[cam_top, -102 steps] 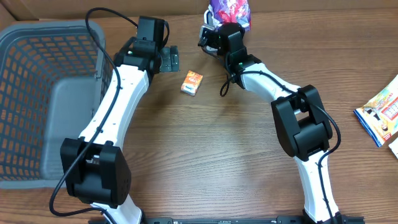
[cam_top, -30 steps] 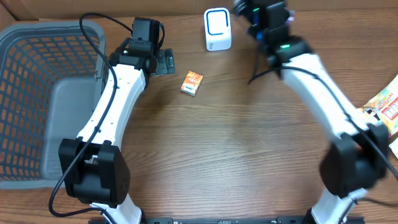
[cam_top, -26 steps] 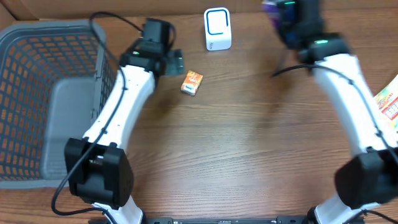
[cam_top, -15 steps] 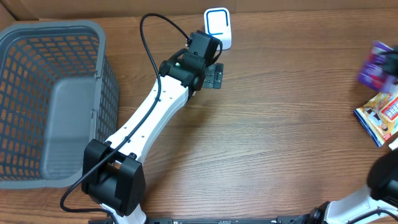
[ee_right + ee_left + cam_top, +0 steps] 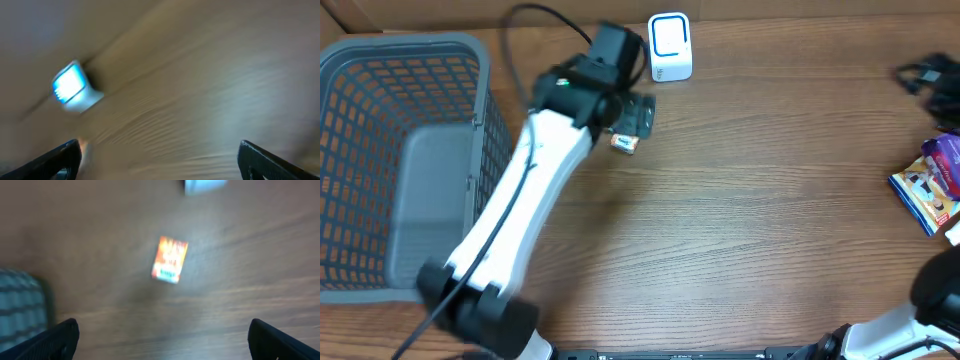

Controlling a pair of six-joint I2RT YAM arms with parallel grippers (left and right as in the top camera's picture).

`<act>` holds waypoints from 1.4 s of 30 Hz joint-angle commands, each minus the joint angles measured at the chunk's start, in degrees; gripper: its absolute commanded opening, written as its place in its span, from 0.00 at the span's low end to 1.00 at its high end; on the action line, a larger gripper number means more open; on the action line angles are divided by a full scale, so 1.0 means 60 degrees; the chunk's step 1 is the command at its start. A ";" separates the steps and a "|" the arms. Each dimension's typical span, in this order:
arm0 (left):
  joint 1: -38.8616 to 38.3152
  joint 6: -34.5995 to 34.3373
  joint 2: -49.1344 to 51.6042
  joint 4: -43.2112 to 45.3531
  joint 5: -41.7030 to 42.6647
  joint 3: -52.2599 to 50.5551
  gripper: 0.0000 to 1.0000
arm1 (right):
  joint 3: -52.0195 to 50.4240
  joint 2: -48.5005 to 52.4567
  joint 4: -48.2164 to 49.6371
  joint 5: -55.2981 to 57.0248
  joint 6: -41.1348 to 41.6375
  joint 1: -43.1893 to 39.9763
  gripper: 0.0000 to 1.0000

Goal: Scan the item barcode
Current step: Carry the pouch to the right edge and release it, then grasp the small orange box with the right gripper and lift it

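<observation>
A grey plastic mesh basket (image 5: pixel 390 150) sits well left of the left gripper (image 5: pixel 638 113), which is spread wide and empty, as is the right gripper (image 5: pixel 918 74). A white blue-faced scanner block (image 5: pixel 669 47) stands just beyond the left gripper, a purple foil packet (image 5: pixel 946 158) lies near the right gripper, and a small orange cardboard box (image 5: pixel 625 144) lies just ahead of the left gripper.

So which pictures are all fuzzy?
Overhead: the left arm looks smeared, while the scanner and the basket look sharp. Left wrist: the small orange box is soft and out of focus. Right wrist: everything streaks, the scanner included.
</observation>
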 commanded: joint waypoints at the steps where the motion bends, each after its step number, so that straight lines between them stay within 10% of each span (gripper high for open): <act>1: -0.0015 0.0310 -0.1650 -0.0120 -0.0423 0.1053 1.00 | -0.0288 -0.0266 0.0058 -0.1985 -0.0193 0.2011 1.00; 7: 0.0036 0.0310 -0.2790 -0.0423 -0.0954 0.1067 1.00 | -0.0845 0.1053 0.1625 0.1118 0.0659 0.6422 1.00; 16: 0.0033 0.0302 -0.2834 -0.1887 -0.1858 0.1060 1.00 | -0.0845 0.2371 0.4014 0.5810 -0.3668 0.9726 1.00; 42: 0.0036 0.0157 -0.2794 -0.1570 -0.2696 0.1045 1.00 | -0.0849 0.3938 0.3912 0.4896 -0.5508 1.0455 1.00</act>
